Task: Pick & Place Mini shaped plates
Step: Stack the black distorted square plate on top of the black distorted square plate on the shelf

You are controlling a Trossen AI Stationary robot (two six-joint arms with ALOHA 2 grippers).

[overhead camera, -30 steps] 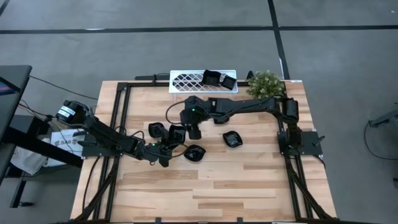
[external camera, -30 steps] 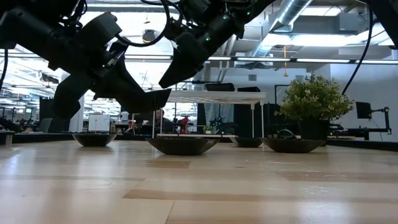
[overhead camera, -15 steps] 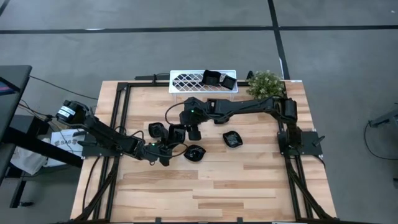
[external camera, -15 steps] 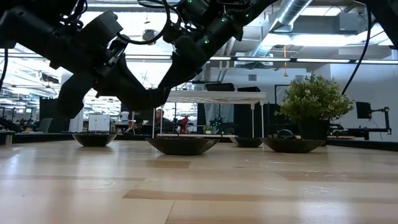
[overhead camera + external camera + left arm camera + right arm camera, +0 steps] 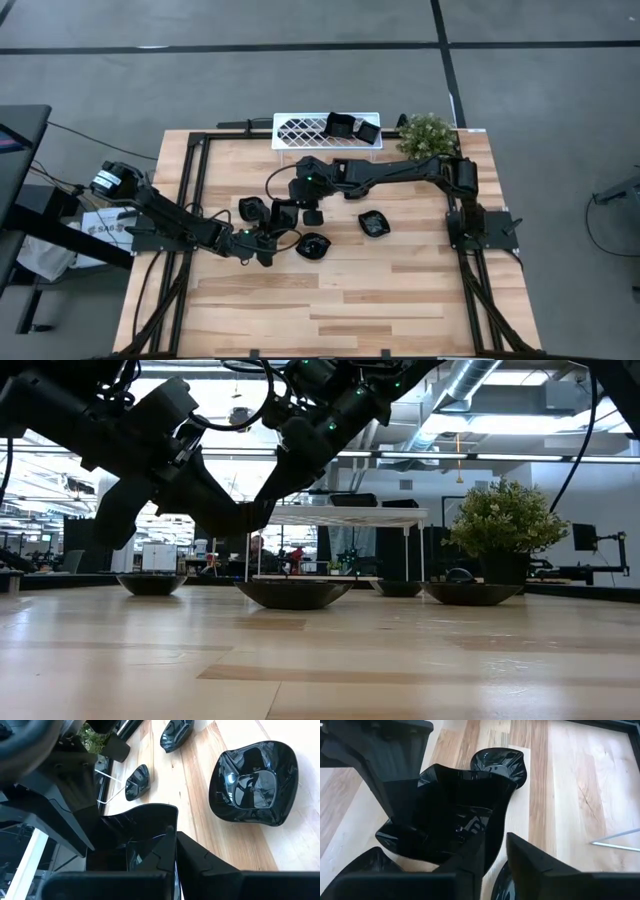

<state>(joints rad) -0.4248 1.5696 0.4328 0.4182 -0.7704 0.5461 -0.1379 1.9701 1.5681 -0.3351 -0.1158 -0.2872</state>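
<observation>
A squarish glossy black mini plate [image 5: 285, 212] hangs above the table between both grippers. My left gripper [image 5: 175, 834] is shut on one rim, and my right gripper [image 5: 495, 844] is closing on the opposite rim. In the low view the two grippers meet above the wood [image 5: 252, 515]. Four more mini plates rest on their bases on the table: one at the left [image 5: 252, 208], a lobed one [image 5: 314, 245] and two at the right [image 5: 374, 223]. Two others stand in the white lattice rack [image 5: 310, 130]. My left gripper pinches the plate's rim [image 5: 162, 822] between its two fingers, coming from the table's left and near side at a slant. The plate is lifted clear of the table. My right gripper is closing on the opposite rim [image 5: 487, 827] with its two fingers, slanting down from the table's far right. The plate's hollow faces its camera.
A potted green plant [image 5: 428, 133] stands at the far right corner beside the rack. Black frame rails [image 5: 195, 180] run along the table's left and right sides. Bare wood [image 5: 350, 300] lies toward the near edge.
My right gripper has come down toward the plate that my left gripper holds up, and its fingers have drawn in on the plate's rim. The plate has stayed lifted in place.
</observation>
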